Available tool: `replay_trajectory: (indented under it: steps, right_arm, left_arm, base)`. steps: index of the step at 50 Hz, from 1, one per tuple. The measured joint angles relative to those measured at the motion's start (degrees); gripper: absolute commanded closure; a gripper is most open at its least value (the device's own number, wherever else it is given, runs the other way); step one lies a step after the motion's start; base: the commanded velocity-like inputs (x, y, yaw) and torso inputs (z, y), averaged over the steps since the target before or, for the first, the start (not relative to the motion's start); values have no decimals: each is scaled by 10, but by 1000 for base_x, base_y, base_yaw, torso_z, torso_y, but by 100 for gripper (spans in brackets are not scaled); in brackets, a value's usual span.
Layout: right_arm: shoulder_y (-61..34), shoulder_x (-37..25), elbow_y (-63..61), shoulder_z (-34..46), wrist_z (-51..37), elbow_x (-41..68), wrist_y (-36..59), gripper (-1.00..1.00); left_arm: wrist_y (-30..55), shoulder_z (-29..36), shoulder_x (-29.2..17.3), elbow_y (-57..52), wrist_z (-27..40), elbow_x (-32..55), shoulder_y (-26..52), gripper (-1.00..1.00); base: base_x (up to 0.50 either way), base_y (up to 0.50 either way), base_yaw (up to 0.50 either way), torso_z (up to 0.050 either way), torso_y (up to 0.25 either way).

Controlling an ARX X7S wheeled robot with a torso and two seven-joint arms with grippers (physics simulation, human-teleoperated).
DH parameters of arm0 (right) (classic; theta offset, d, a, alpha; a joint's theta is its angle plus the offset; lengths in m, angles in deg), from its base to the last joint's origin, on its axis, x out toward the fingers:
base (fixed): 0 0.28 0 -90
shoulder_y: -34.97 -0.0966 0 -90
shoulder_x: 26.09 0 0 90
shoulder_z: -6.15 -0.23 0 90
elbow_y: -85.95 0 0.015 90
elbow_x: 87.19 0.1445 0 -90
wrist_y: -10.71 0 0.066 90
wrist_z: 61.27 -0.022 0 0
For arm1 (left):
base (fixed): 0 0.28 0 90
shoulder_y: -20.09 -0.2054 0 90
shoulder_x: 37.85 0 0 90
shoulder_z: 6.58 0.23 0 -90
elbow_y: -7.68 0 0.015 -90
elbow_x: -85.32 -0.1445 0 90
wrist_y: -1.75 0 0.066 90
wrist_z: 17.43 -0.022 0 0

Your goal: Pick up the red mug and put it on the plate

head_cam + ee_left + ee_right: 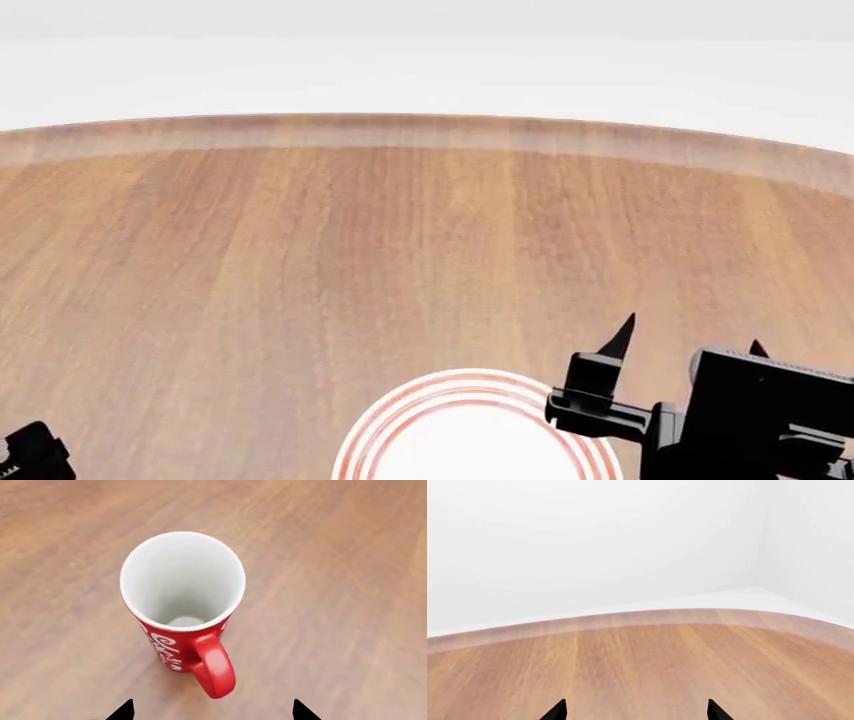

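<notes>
Looking down through your left wrist camera, you're seeing the red mug (181,605) standing upright on the wooden table (347,580), mouth up. It's tall and narrow, white inside, red outside with white ornamental lettering down the side, and its red handle (213,666) is pointing toward the camera. The left gripper (213,711) is sitting above it and empty: only two black fingertips (123,711) are showing at the frame edge, spread wide apart, nothing between them, not touching the mug.

From the head camera, the plate (400,425) is lying flat at the near edge of the table, white with concentric red rings, partly cut off by the frame. The mug isn't showing in that view. Your right gripper (687,335) is hovering just beside the plate's right rim, tips parted, gripping nothing.

Table is round-edged, warm wood grain, with a pale band along the far rim. Behind it you're getting plain white walls (594,540) meeting in a corner.
</notes>
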Motion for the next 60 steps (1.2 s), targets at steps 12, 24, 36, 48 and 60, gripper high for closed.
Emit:
replay_trajectory:
  steps: [12, 24, 36, 48, 60]
  right_arm:
    - [2, -1, 5, 4, -1, 1, -5, -100]
    - [4, -2, 11, 7, -2, 2, -10, -100]
    - [4, -3, 13, 9, -4, 4, -12, -100]
    - [5, -5, 16, 10, -5, 6, -16, -100]
    - [6, -7, 16, 13, -7, 9, -17, -100]
  left_arm:
    - [0, 8, -5, 17, -11, 1, 13, -100]
    - [-4, 17, -14, 64, -20, -3, 49, -100]
    - [-6, 9, -19, 110, -21, 0, 69, -100]
    - [-5, 9, -22, 137, -19, -1, 83, 100]
    - [-7, 17, -24, 150, -28, -1, 91, 100]
  base:
    - [0, 0, 0, 0, 0]
    - [0, 0, 0, 0, 0]
    - [0, 0, 0, 0, 0]
    - [0, 0, 0, 0, 0]
    - [0, 0, 0, 0, 0]
